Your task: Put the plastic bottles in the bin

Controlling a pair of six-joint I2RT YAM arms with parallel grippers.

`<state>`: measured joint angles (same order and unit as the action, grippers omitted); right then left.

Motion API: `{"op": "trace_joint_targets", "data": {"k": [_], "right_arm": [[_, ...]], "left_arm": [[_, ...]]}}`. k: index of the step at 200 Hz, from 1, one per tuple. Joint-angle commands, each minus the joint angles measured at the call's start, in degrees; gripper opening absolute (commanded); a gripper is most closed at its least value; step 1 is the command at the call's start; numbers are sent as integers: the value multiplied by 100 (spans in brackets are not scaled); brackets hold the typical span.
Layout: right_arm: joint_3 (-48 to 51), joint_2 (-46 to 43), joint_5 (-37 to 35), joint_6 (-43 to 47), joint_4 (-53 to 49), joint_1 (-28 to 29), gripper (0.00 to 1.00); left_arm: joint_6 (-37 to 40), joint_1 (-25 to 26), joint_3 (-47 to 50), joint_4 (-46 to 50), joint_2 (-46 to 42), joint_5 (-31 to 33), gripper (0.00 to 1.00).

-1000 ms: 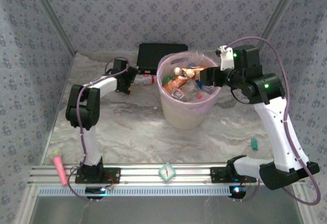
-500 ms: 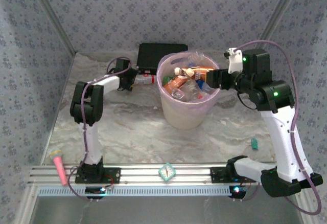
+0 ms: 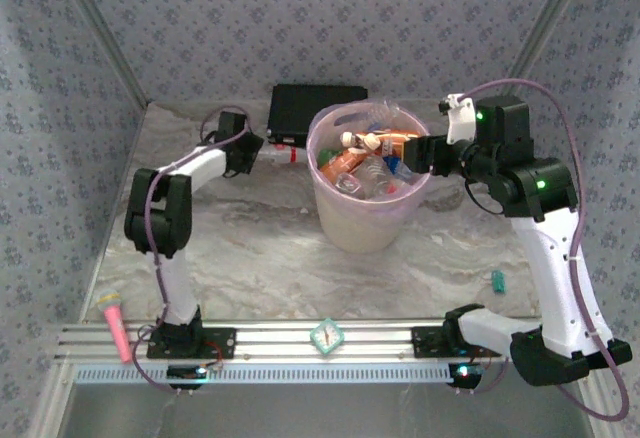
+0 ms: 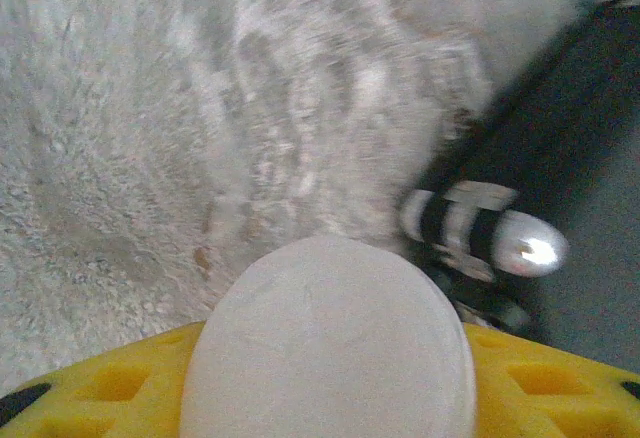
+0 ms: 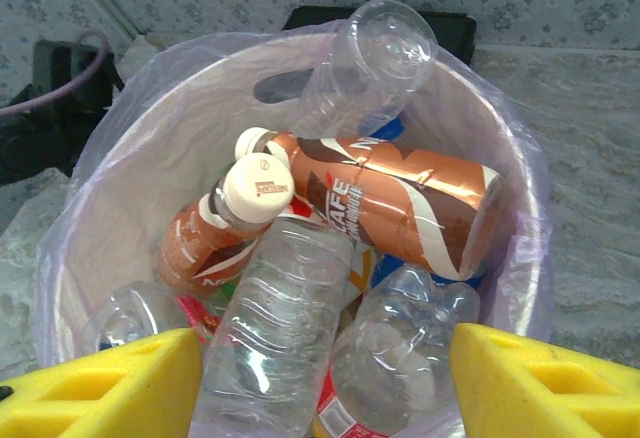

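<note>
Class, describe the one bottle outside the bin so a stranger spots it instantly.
Find the round cream-white bin with a pink plastic liner, mid-table. Left of it, by the flat black rectangular case, a small white red-banded plastic bottle sits at the left hand. Every other bottle is inside the bin.

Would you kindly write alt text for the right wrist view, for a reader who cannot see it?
A bin lined with a pinkish bag holds a jumble of plastic bottles: two orange-brown ones with cream caps among several clear ones. The right end effector is open and empty, its yellow fingers framing the bottom corners.
</note>
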<state>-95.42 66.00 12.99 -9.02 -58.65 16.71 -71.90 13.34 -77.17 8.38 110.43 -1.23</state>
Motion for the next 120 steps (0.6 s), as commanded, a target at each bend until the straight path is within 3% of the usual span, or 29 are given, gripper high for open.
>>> {"op": "trace_joint_targets", "data": {"k": [1, 63, 99, 120], "right_arm": [[-239, 51, 357, 128, 68, 166, 68], [-1087, 1063, 1224, 1429, 670, 1277, 69], [-2241, 2022, 1018, 1596, 502, 1767, 68], [-2181, 1951, 796, 1250, 856, 1598, 68]], "left_arm": [[1110, -59, -271, 454, -837, 124, 56], [4584, -86, -1128, 1747, -2542, -625, 58], [5323, -75, -1480, 2126, -3653, -942, 59], [5582, 94, -1861, 2226, -4095, -1320, 58]]}}
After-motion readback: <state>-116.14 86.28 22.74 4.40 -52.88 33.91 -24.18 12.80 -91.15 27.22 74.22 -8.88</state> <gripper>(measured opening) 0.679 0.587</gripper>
